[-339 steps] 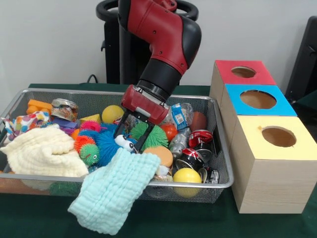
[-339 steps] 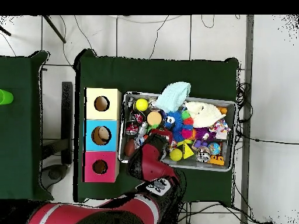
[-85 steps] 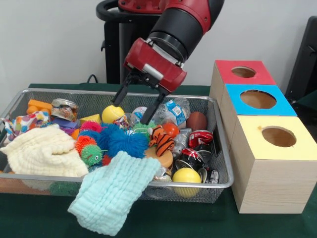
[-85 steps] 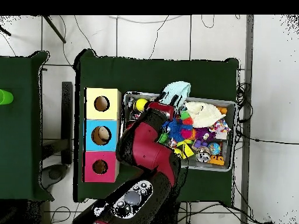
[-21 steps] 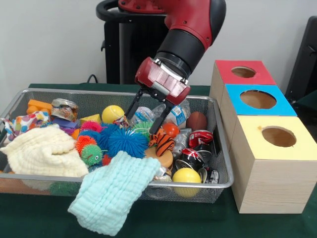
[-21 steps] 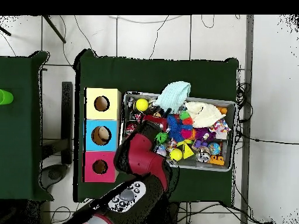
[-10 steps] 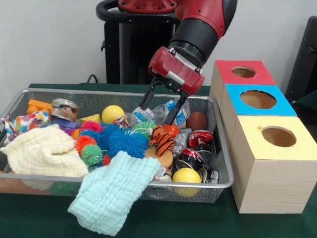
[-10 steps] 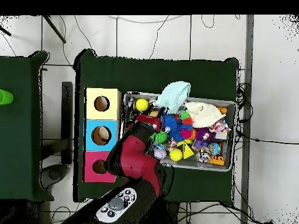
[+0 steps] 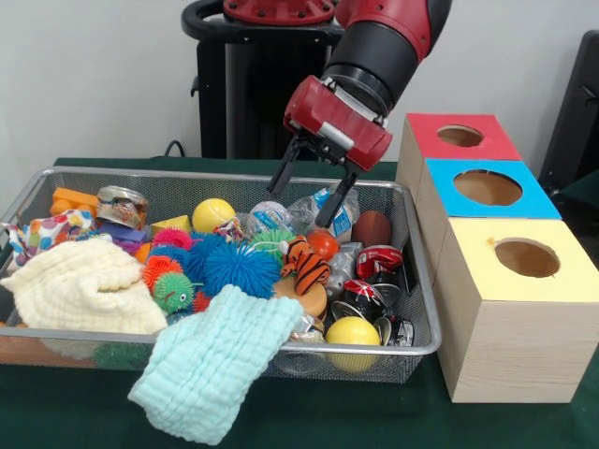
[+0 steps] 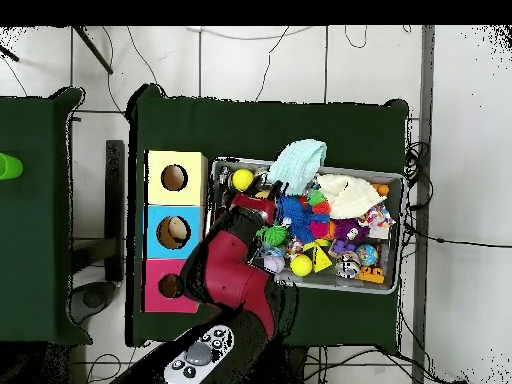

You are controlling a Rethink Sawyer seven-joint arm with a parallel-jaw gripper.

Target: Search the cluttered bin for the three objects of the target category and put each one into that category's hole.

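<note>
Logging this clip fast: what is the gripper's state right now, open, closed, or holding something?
Gripper: open, holding nothing, fingers spread above the clutter toward the front of the bin.

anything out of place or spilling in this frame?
Yes: the pale green cloth hangs over the bin's near rim, its lower end outside on the green table. The cans by the bin's box-side end look crushed. The open tool hangs empty above the pile.

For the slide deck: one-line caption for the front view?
Sawyer's open hand hovers empty above the cluttered bin, beside three colour-topped boxes.
</note>
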